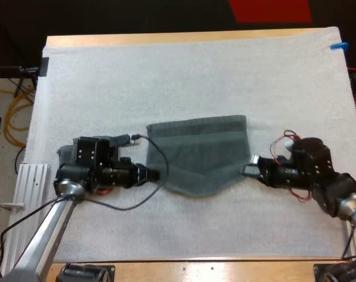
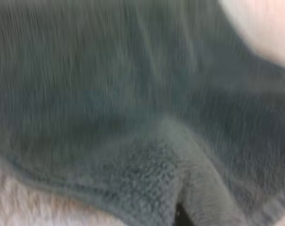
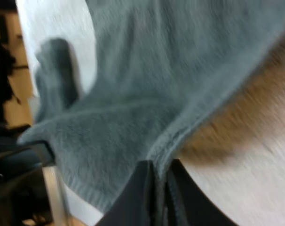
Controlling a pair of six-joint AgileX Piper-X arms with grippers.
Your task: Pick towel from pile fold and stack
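Note:
A dark grey-green towel (image 1: pixel 198 155) lies spread on the white mat (image 1: pixel 166 82), its near edge lifted and sagging between my two grippers. My left gripper (image 1: pixel 158 174) is at the towel's near left corner. In the left wrist view the towel (image 2: pixel 133 94) is bunched into a fold right at the fingers. My right gripper (image 1: pixel 249 168) is at the near right corner. In the right wrist view its black fingers (image 3: pixel 140 197) press on the hem of the towel (image 3: pixel 156 70) from both sides.
A second grey-green towel (image 3: pixel 55 77) sits to the left of the held one, showing as a grey bit (image 1: pixel 61 154) behind my left arm. A ribbed metal plate (image 1: pixel 31 179) lies off the mat's left edge. Bare mat stretches toward the far side.

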